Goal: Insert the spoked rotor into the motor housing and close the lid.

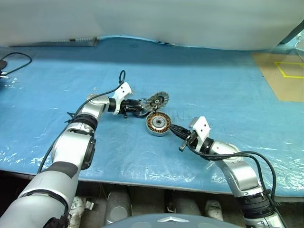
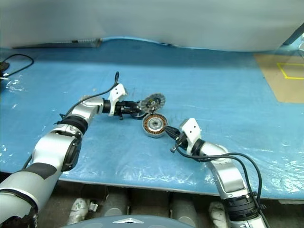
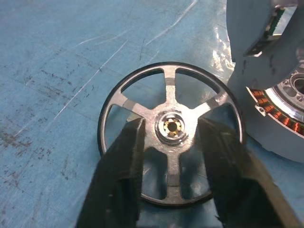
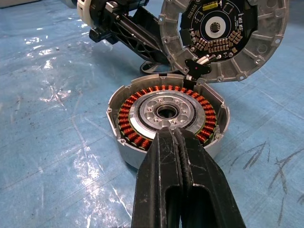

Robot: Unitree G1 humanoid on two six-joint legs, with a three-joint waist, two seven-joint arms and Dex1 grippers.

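Observation:
The spoked rotor point(image 3: 172, 109) lies flat on the blue sheet, a silver wheel with a dark rim and a brass-centred hub. My left gripper point(image 3: 171, 126) hangs over it, open, one black finger close on each side of the hub. Right beside the rotor sits the motor housing point(image 4: 166, 111), face up with its ring of copper windings showing. The lid point(image 4: 223, 52), a ribbed silver disc with a dark circuit face, stands tilted up behind the housing, joined to it by short wires. My right gripper point(image 4: 173, 133) is shut and empty, its tip at the housing's near rim.
A blue plastic sheet point(image 1: 213, 85) covers the table. A black cable point(image 1: 16, 59) lies at the far left. At the far right is a brown board with yellow tape point(image 1: 282, 76). The table's front edge point(image 1: 142, 178) runs just below my arms.

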